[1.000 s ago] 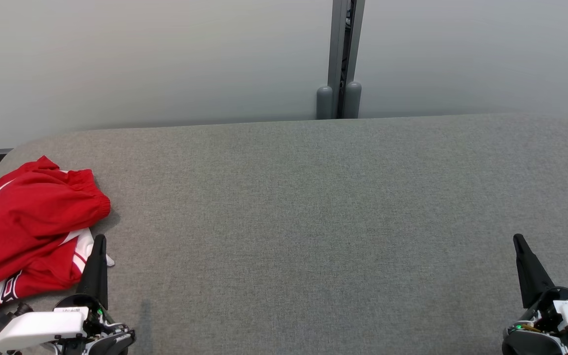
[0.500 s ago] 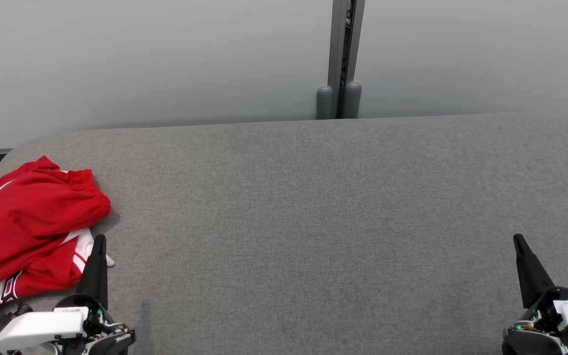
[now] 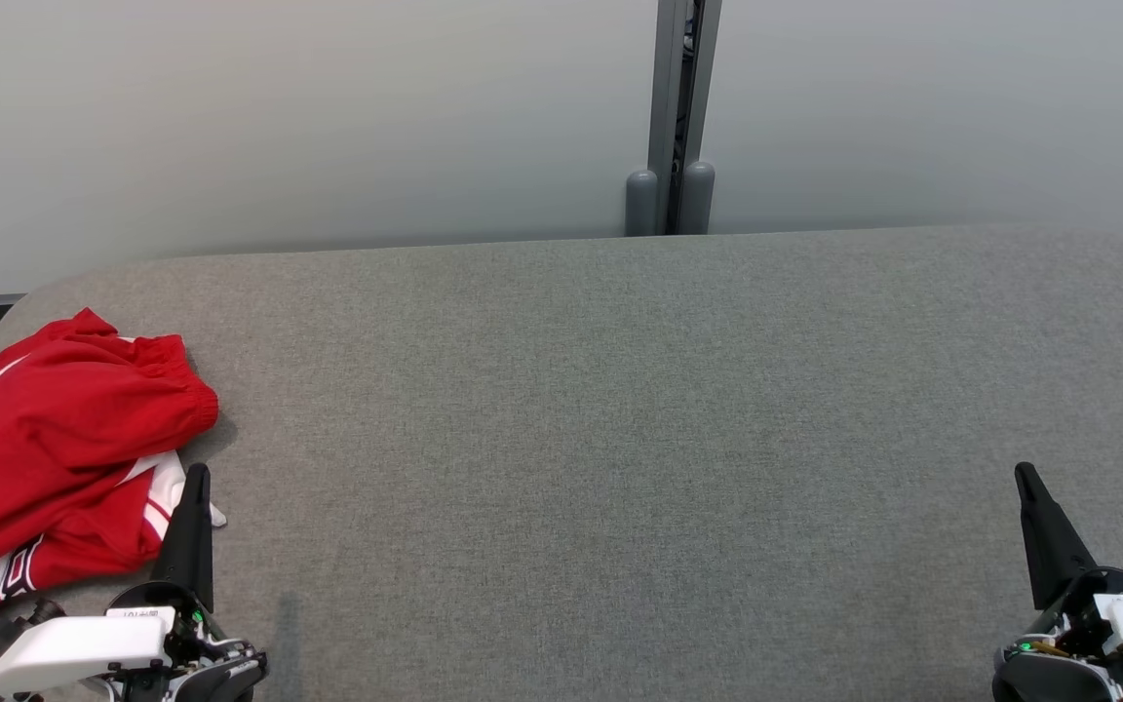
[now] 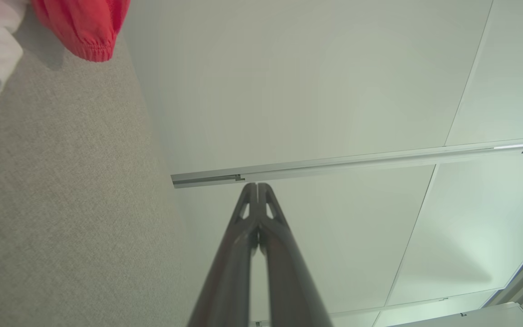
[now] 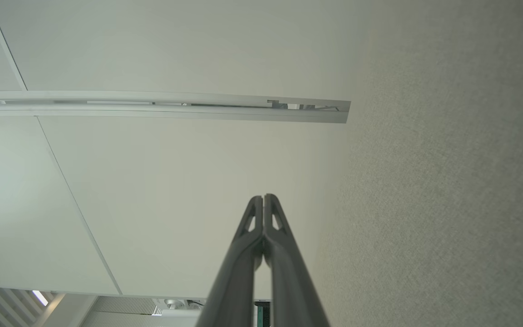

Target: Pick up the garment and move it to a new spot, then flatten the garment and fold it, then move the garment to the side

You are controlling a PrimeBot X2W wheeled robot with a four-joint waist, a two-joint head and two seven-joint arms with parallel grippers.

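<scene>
Our left gripper (image 3: 197, 480) rests over the near-left part of the grey fabric surface (image 3: 620, 439). Its two dark fingers are pressed together with nothing between them, and the tips point toward the far edge. In the head view the tips overlap the white trim of the garment (image 3: 55, 429), and we cannot tell whether they touch it. Our right gripper (image 3: 1024, 476) sits by the near-right corner, its fingers likewise closed flat against each other and empty, well apart from the garment.

The garment is a crumpled red heap with white trim, lying at the left end of the surface. A gathered elastic edge faces the middle, and the heap's left side runs out of the head view. Beyond the far edge stands a pale wall (image 3: 328, 117) with a grey vertical post (image 3: 674, 117).
</scene>
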